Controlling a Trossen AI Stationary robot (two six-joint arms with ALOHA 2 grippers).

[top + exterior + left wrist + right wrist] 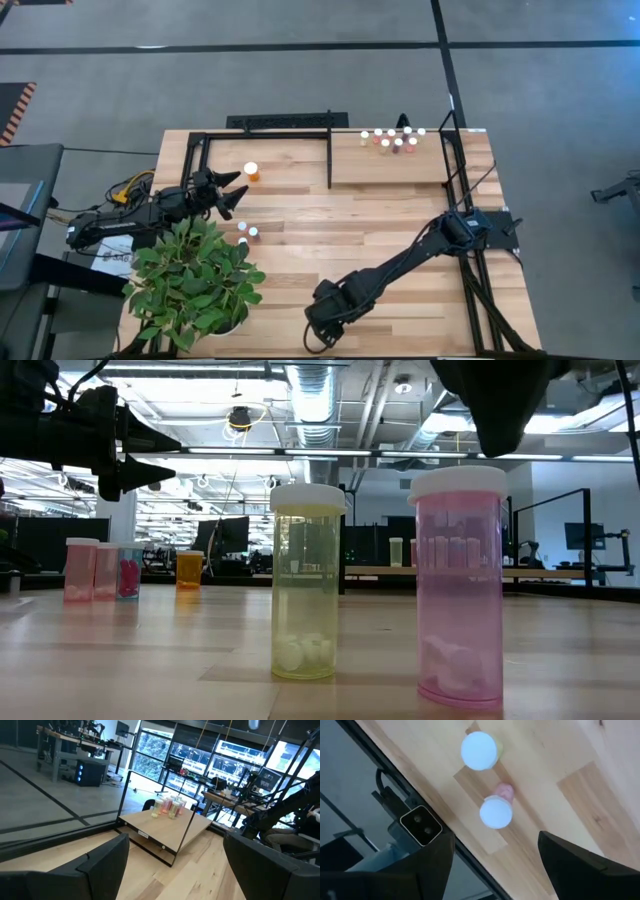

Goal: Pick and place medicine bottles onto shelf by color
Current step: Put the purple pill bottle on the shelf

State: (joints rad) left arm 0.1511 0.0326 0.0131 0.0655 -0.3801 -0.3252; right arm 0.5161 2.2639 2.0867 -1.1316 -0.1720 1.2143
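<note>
While both pairs of fingers stand open and hold nothing, the right gripper (496,854) hangs over two medicine bottles at the counter's (400,230) near edge. The pink bottle (496,812) sits just ahead of the gap between the fingers, and the yellow-green bottle (479,751) stands farther ahead on the same line. Both are upright, capped and apart.

The step in hand appears to be a pick of the pink bottle. To do it well, centre the gap over its white cap, descend straight, and close below the cap, so that the outer finger does not tip its neighbour.

The left gripper (240,188) waits with the large orange bottle (251,171) just beyond its fingertips. The shelf (400,168), well away from both grippers, already carries a cluster of vials (392,139) at its back edge.
</note>
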